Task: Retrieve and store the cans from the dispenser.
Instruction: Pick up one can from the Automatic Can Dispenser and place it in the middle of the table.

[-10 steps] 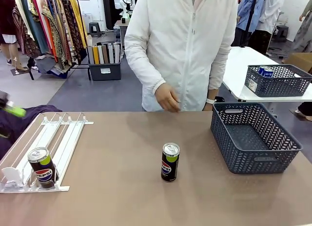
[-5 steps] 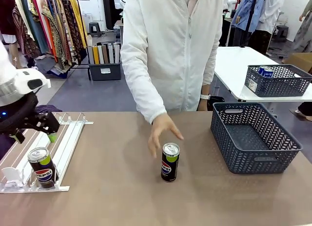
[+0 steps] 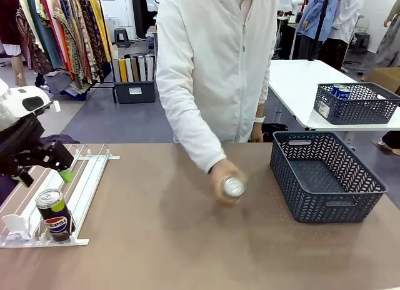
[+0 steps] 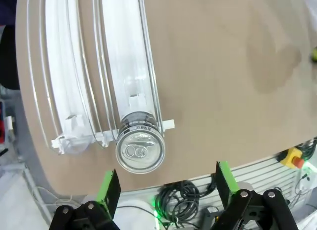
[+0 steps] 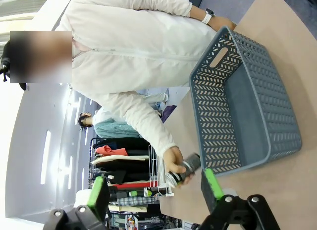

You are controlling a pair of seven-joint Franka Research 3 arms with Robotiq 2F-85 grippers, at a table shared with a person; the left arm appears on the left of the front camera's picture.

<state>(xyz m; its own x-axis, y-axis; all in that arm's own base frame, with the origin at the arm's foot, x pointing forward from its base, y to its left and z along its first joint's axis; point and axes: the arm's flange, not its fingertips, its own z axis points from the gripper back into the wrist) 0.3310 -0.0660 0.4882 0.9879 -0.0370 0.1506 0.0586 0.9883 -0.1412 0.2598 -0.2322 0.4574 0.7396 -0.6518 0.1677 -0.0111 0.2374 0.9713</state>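
A black Pepsi can [image 3: 55, 215] with a lime-green band stands at the near end of the white-and-clear dispenser [image 3: 87, 177] at the table's left. My left gripper [image 3: 45, 176] hovers open above the rack, just behind that can. In the left wrist view the can's silver top [image 4: 140, 149] sits at the end of a dispenser lane [image 4: 124, 56], beyond my open left gripper [image 4: 166, 183]. The person's hand holds a second can [image 3: 232, 187] tilted above mid-table. The right wrist view shows that can [image 5: 187, 168] in the hand, beyond my open, empty right gripper [image 5: 154, 188].
A dark grey lattice basket [image 3: 325, 177] sits on the table's right, and its wall [image 5: 213, 116] faces the held can. A person in a white jacket [image 3: 212, 65] leans over the far edge. A second basket [image 3: 356, 102] with blue cans stands on a white table behind.
The person's hand reached down, took the can off the middle of the table and lifted it toward the basket. My left arm came in over the dispenser.
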